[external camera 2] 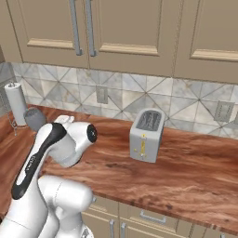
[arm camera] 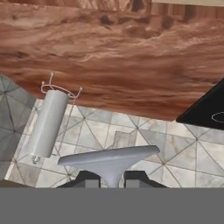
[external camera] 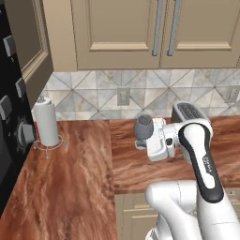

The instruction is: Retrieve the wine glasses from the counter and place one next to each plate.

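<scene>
Two-finger gripper [arm camera: 109,178] with small dark tips clenched on the thin stem of a small grey translucent stemmed wine glass [arm camera: 109,160], fingers [arm camera: 89,179] pressed to either side of the stem and the round foot spread wide just beyond the tips in the hand view. Same glass [external camera: 143,125] seen in the left base view as a rounded grey bowl projecting from the far end of the white hand, raised clear of the reddish-brown wood-grain counter [external camera: 75,187]; in the right base view, bowl [external camera 2: 35,119] likewise at the hand's outer end, above the counter [external camera 2: 186,172]. Beyond the glass, off to the left of the gripper in the hand view, a white paper-towel roll on a thin wire stand [arm camera: 47,122], set against the grey diamond-tile backsplash [arm camera: 175,153]; roll [external camera: 47,124] upright on the counter to the hand's left in the left base view, well apart from it, and near the bowl at the left edge of the right base view [external camera 2: 16,103]. Silver two-slot toaster [external camera 2: 146,135] on the counter to the hand's right, well apart, partly hidden behind the arm in the left base view [external camera: 187,111]. Beige cabinet doors with long grey handles [external camera: 159,28] above the backsplash. Black appliance front with pale knobs [external camera: 9,117] at the far left of the counter corner. Second glass and the plates not discernible.
</scene>
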You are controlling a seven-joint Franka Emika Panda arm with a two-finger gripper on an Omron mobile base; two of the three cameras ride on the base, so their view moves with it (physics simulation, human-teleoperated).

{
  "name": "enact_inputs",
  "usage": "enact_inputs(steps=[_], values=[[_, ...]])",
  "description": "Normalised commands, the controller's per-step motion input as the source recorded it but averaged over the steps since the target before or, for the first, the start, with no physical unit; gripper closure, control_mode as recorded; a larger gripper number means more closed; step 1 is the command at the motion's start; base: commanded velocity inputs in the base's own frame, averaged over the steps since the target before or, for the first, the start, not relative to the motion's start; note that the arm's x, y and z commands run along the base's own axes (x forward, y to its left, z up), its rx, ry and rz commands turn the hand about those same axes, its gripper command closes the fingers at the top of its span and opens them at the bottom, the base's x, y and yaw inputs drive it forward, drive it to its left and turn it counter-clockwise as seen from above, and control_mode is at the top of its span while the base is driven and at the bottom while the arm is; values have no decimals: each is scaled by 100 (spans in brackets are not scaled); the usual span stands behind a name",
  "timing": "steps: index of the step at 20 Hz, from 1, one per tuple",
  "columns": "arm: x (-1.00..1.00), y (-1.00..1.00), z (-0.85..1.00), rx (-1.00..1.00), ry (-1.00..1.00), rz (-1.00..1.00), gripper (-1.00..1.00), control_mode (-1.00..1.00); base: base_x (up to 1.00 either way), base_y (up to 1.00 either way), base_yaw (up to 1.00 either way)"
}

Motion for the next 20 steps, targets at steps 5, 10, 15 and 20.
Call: enact_inputs(steps=[5,10,15,20], values=[[-76,-39,41,0,0,-2,100,-100,0,0,0],[-63,-40,26,2,0,0,100,-100,0,0,0],[-70,-11,9,0,0,-9,100,-100,0,0,0],[-71,-1,2,3,-2,-20,100,-100,0,0,0]])
